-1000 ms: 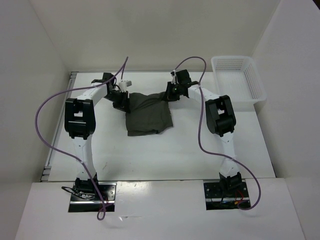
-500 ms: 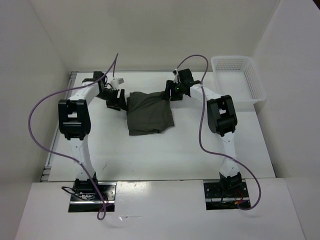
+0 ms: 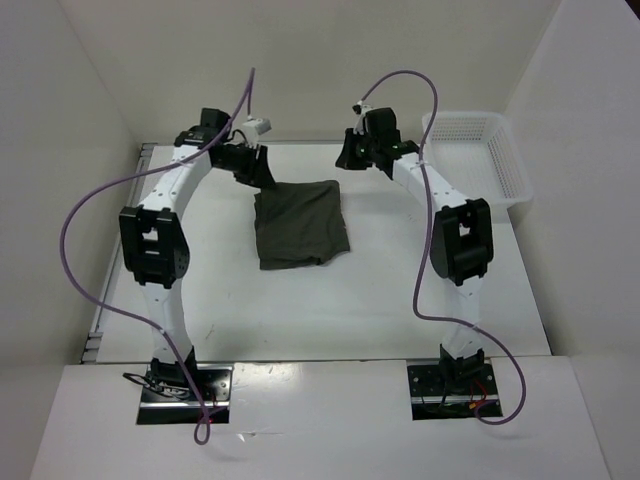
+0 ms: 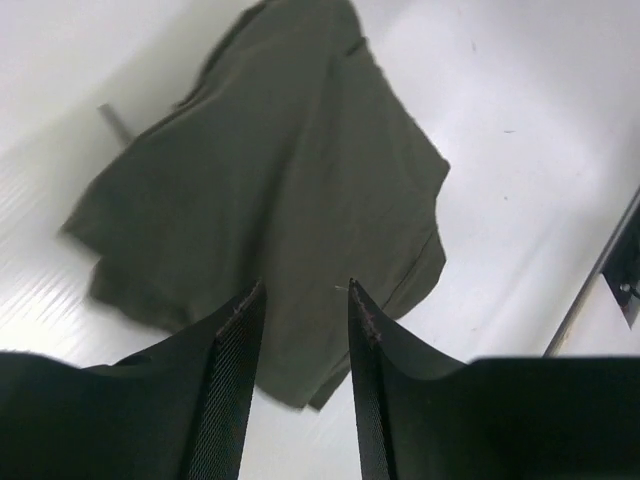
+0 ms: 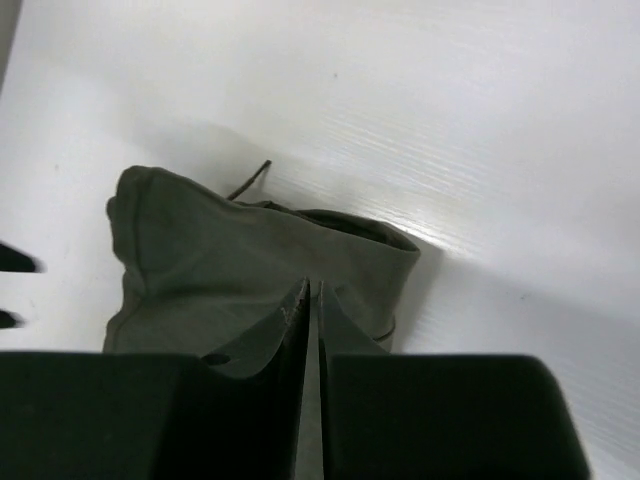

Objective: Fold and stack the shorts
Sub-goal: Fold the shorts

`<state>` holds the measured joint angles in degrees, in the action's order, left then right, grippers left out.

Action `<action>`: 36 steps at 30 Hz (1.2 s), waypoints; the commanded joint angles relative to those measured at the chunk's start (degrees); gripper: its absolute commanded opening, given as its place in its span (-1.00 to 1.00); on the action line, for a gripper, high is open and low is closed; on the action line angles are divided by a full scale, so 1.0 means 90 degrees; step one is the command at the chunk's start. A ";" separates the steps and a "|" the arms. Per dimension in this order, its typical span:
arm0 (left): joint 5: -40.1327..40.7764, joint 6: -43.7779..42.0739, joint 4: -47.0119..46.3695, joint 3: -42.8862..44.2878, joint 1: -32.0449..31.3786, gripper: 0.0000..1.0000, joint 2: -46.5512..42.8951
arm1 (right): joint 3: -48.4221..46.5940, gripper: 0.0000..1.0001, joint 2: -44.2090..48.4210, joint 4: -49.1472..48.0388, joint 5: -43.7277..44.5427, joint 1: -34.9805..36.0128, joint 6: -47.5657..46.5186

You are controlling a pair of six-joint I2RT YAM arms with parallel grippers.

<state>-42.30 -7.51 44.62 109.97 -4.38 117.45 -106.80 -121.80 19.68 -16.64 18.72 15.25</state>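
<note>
Item: readable texts, labels, brands, numbers, signs. Entry: none. We make out no lettering or figures in the overhead view, nor in either wrist view; nothing there is sharp or large enough for us to read.

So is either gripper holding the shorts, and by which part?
Nothing is held. The shorts lie folded on the table; the left gripper is open above them, the right gripper shut on nothing, clear of the cloth.
</note>
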 commanded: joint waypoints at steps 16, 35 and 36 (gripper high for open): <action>0.2112 0.0737 -0.0504 0.1122 -0.0333 -0.16 0.1862 | 0.0139 -1.00 -0.1124 -0.0263 0.0178 0.0342 0.0953; 0.1225 0.0795 -0.0563 0.0750 -0.0089 0.11 0.2381 | -0.0749 0.02 -0.1224 -0.0332 0.0122 0.0546 -0.0189; 0.1127 0.0795 -0.0563 0.0808 -0.0089 0.17 0.2312 | -0.0808 0.41 -0.0991 -0.0331 0.0053 0.0547 -0.0277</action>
<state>-31.40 0.38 38.26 117.25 -6.09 137.32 -110.00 -134.72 17.61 -14.59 22.87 19.20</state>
